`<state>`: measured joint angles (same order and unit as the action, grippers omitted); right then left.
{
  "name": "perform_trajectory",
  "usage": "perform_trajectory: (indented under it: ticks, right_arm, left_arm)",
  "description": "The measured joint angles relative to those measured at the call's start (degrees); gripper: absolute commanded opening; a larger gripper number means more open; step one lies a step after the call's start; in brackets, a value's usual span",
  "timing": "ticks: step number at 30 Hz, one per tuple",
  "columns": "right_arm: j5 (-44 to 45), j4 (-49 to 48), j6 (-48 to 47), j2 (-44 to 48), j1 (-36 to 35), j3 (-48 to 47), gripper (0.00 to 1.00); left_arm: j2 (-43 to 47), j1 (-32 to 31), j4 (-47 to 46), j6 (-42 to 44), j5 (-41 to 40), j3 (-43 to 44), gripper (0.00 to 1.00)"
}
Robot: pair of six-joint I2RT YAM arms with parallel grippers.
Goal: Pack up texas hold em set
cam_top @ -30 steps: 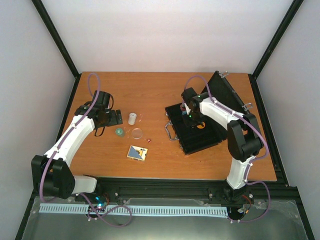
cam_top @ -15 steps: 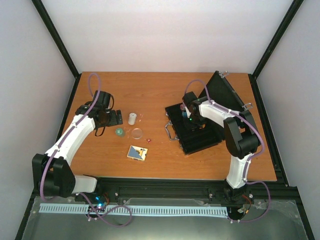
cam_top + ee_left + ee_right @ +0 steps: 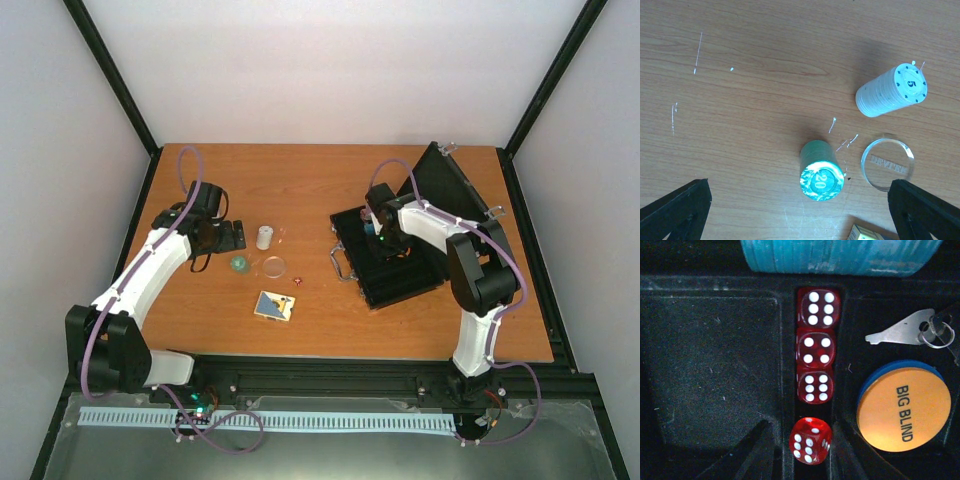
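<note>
The black case (image 3: 405,282) lies open at the right, its lid (image 3: 450,185) raised. My right gripper (image 3: 384,238) is low over its tray, partly open around a tilted red die (image 3: 810,440) just above the dice slot. Three red dice (image 3: 812,350) lie in that slot. My left gripper (image 3: 218,236) is wide open above the table. Its fingers (image 3: 680,210) are well above the teal chip stack (image 3: 821,170) without touching it. The white stack (image 3: 892,90), the clear disc (image 3: 887,164) and a corner of the card deck (image 3: 867,234) lie nearby.
In the tray are a row of blue chips (image 3: 840,255), an orange "BIG BLIND" disc (image 3: 903,410) and a key (image 3: 905,330). On the table lie the card deck (image 3: 274,305), a loose red die (image 3: 297,280), and the case handle (image 3: 340,262) facing left.
My right gripper has moved down a little over the case tray and now hides the orange disc in the top view. The left arm has barely moved.
</note>
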<state>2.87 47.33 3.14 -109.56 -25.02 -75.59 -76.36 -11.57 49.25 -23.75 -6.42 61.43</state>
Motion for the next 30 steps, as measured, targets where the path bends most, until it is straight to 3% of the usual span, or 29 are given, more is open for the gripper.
perform_trajectory:
  ticks: [15,30]
  right_arm:
    - [-4.4,4.2,1.2,4.4,0.0,-3.9,0.37]
    - [-6.3,3.6,2.7,3.4,0.0,-0.8,0.37]
  left_arm:
    - [-0.3,0.0,-0.4,0.0,0.1,0.0,1.00]
    - [-0.3,0.0,-0.4,0.0,0.2,0.0,1.00]
